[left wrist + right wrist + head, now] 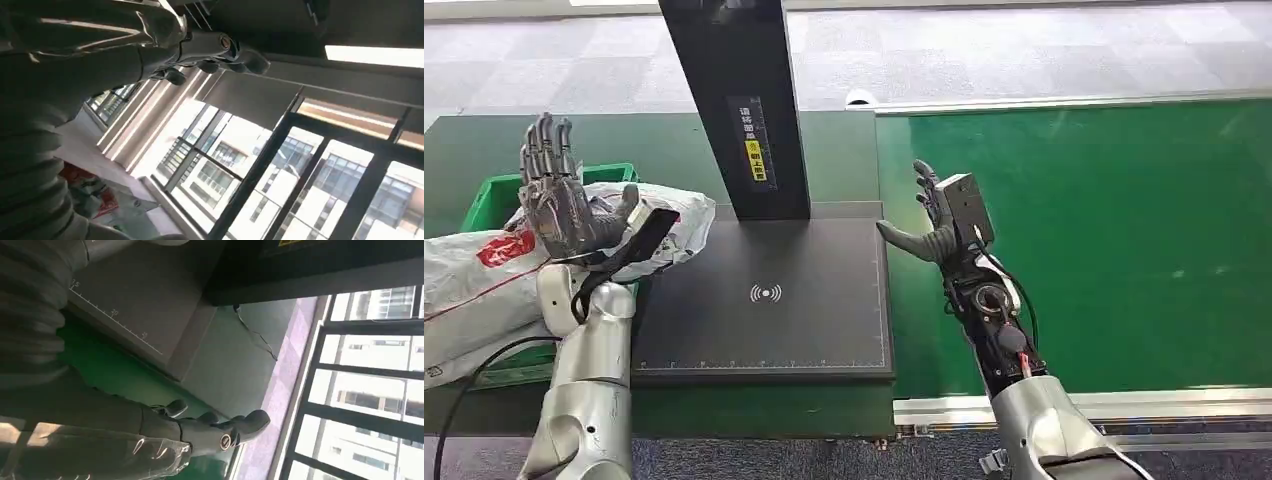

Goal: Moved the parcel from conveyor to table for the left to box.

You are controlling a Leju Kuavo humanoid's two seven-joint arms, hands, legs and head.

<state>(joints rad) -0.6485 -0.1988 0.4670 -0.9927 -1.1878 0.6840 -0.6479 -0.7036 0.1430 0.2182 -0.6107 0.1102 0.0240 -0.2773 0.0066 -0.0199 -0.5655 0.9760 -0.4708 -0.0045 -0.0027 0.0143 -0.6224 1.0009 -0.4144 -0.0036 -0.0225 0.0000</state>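
We note both hands raised and spread, holding nothing, left hand (559, 200) above the white parcel (484, 275) lying over the green box (494, 200), right hand (934, 215) beside the black scanner pad (764, 300).

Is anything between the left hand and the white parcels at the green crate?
Nothing visible. The left hand, open and raised with fingers up, hangs directly over the white plastic parcels piled in the green plastic crate. The black scanner post stands off to the side.
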